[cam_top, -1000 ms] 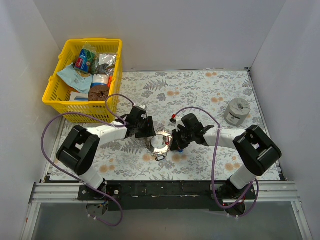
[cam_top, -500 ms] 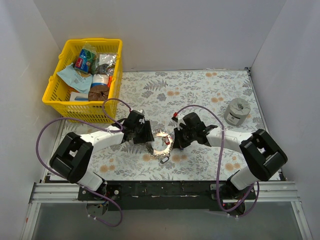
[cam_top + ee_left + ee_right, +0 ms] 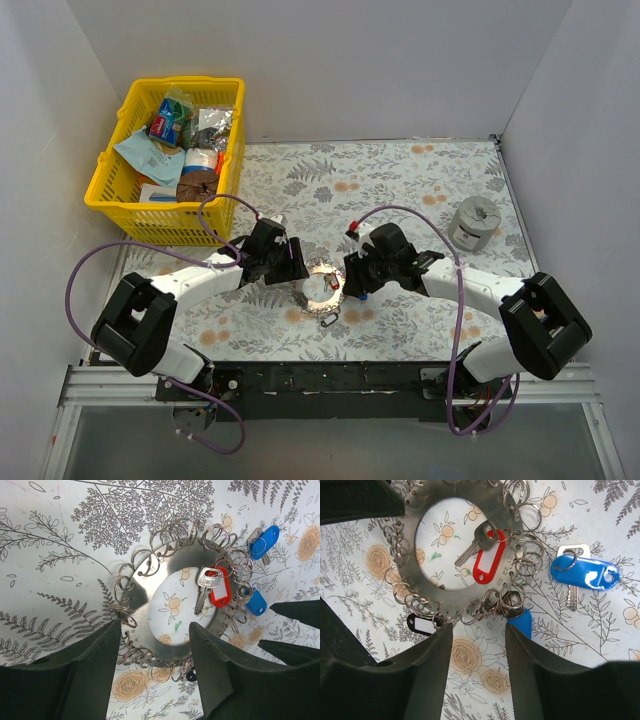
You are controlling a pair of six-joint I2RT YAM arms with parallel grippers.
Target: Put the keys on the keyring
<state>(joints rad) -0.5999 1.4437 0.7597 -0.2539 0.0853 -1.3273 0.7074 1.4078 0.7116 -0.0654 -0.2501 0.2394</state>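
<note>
Keyring lies flat on the floral table, close to its near edge and about midway between the left and right edges. The left gripper hangs over one side of the beaded rim with its jaws spread and nothing between them. The right gripper, jaws likewise apart and pinching nothing, faces it from the opposite side. A red-headed key rests across the ring's central opening, its head over the rim. A blue-headed key lies just beside the ring, while a second blue-headed key touches the rim's loops near a black tag. A grey cylinder stands by the right edge, and a yellow basket fills the far left corner.
</note>
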